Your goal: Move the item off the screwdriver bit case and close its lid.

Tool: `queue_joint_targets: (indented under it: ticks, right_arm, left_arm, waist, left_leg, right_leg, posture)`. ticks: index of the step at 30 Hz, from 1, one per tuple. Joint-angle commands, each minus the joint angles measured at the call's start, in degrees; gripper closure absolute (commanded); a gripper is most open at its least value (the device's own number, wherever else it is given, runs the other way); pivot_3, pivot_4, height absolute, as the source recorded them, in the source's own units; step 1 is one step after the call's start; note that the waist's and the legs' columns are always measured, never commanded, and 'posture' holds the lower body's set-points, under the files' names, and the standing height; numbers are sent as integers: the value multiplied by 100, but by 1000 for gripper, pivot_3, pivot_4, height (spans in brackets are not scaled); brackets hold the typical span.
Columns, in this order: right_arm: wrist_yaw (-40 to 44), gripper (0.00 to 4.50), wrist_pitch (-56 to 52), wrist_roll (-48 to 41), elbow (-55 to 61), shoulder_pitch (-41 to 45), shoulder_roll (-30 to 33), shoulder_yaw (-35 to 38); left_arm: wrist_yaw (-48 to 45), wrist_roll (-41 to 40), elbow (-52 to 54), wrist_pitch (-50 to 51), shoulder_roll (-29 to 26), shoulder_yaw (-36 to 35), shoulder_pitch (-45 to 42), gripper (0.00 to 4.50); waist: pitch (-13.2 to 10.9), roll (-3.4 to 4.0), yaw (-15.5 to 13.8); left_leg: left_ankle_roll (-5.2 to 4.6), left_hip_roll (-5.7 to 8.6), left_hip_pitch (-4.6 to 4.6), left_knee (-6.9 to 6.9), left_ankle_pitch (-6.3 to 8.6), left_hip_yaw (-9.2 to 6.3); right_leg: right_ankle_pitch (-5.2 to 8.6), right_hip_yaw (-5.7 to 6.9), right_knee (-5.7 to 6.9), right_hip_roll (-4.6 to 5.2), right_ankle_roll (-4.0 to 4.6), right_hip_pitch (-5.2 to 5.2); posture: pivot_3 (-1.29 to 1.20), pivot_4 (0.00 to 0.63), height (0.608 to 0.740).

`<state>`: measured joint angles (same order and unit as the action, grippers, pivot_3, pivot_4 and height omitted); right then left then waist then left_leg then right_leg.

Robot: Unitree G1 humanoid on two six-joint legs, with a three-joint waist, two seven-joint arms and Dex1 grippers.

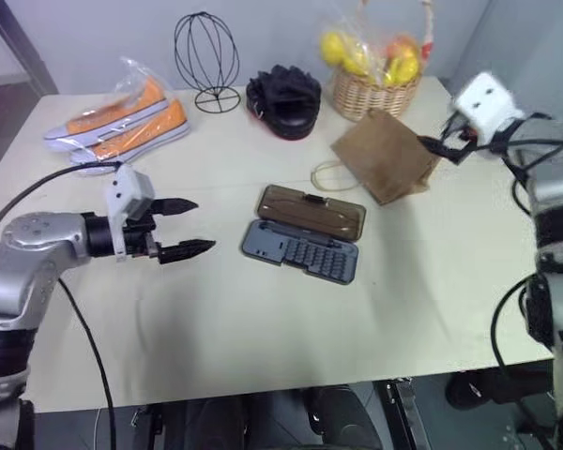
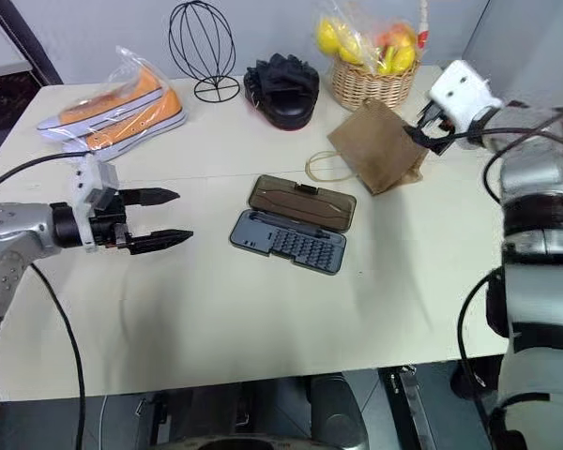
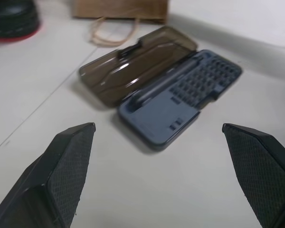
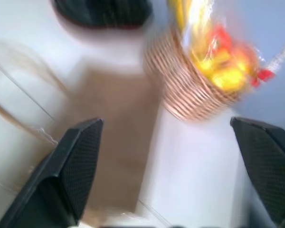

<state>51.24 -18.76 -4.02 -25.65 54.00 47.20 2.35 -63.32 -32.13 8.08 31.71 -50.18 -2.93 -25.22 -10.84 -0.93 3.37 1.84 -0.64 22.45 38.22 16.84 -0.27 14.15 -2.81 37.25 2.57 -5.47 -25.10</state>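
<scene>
— Where were the bag and case?
— The paper bag (image 1: 387, 155) lay toward the table's (image 1: 263, 328) far right corner, clear of the screwdriver bit case (image 1: 300, 249) mid-table, its lid (image 1: 311, 213) open flat.
— And the grippers?
— The right gripper (image 2: 422, 128) stood spread, seemingly empty beside the bag; the left gripper (image 1: 186, 227) gaped, nothing held.
</scene>
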Motion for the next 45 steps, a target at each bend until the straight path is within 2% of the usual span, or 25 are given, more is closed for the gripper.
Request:
queue_joint_targets:
  ticks: [1, 4, 7, 13, 16, 20, 23, 30, 34, 40, 45]
  right_arm:
    - [501, 52, -2444, -1510, 2761, -1049, 103, 346]
    - [69, 52, -2855, -1528, 3551, -1684, -48, 266]
    - [-153, 52, -2879, -1460, 3463, -1740, -229, 74]
    - [60, 52, -1536, -485, 1579, -864, -442, -1070]
    - [474, 52, -778, -48, 141, -296, -705, -1599]
    - [650, 52, 33, 375, -1652, 344, -1140, -1884]
    - [596, 973, 521, 566, -2539, 608, -1385, -1863]
    - [617, 4449, 1250, 824, -3483, 771, -1584, -1774]
    - [760, 4449, 1738, 898, -3548, 714, -1599, -1704]
    - [1558, 4449, 2742, 765, -3151, 446, -1605, -1661]
    - [2243, 4449, 3048, 567, -2559, 195, -1649, -1620]
  left_arm:
    - [-373, 347, -395, -355, 180, 457, -434, 0]
    - [-622, 547, -812, -544, 382, 733, -816, 0]
    - [-877, 543, -918, -529, 491, 838, -1040, 0]
    - [-1172, 675, -906, -606, 477, 915, -1145, 0]
    - [-1178, 590, -746, -460, 425, 805, -1096, 0]
    - [-1138, 441, -385, -243, 315, 652, -915, 0]
    - [-1079, 338, -180, -86, 271, 537, -800, 0]
    - [-945, 270, 3, 82, 190, 374, -688, 0]
    - [-952, 203, 64, 183, 89, 221, -607, 0]
    - [-1014, 28, 156, 315, -218, -62, -438, 0]
    - [-1115, -302, 491, 606, -568, -390, -180, 0]
  waist:
    - [2, 0, -69]
    - [2, 1, -113]
    - [1, 0, -116]
    - [1, 0, -81]
    - [1, -1, -78]
    - [0, -1, -76]
    - [0, 0, -83]
    - [1, -2, -77]
    - [2, -4, -12]
    - [1, -3, 60]
    - [0, -1, 63]
  left_leg:
    - [-4, -3, -3, 2, 2, -4]
    - [-5, 3, -6, 13, 2, 1]
    - [-6, 14, -2, 31, 3, 9]
    - [-39, 11, 1, 74, 22, 13]
    - [-40, 11, 2, 78, 22, 13]
    - [-43, 10, 3, 78, 24, 12]
    - [-43, 8, 4, 79, 23, 11]
    - [-42, 8, 2, 82, 23, 5]
    - [-42, 5, -8, 81, 24, 5]
    - [-42, 3, -6, 76, 24, -5]
    - [-42, 0, -6, 76, 24, -10]
  right_leg:
    - [0, 4, -3, -9, 1, 7]
    - [0, 8, 0, -8, 1, 15]
    - [-1, 8, 1, -2, -1, 20]
    - [-1, 8, 12, -7, -2, 27]
    - [-1, 10, 14, -8, -2, 27]
    - [-1, 9, 13, -6, -2, 28]
    - [-1, 10, 14, -3, -2, 28]
    - [-1, 10, 17, -1, -2, 31]
    - [-1, 10, 18, -5, -2, 38]
    - [0, 11, 15, -7, -2, 38]
    - [-1, 10, 15, -5, -2, 37]
  posture:
    - [0, 150, 740]
    - [0, 150, 740]
    - [0, 150, 740]
    - [0, 150, 740]
    - [0, 150, 740]
    - [0, 150, 740]
    - [0, 150, 740]
    - [0, 150, 740]
    - [0, 150, 740]
    - [0, 150, 740]
    - [0, 150, 740]
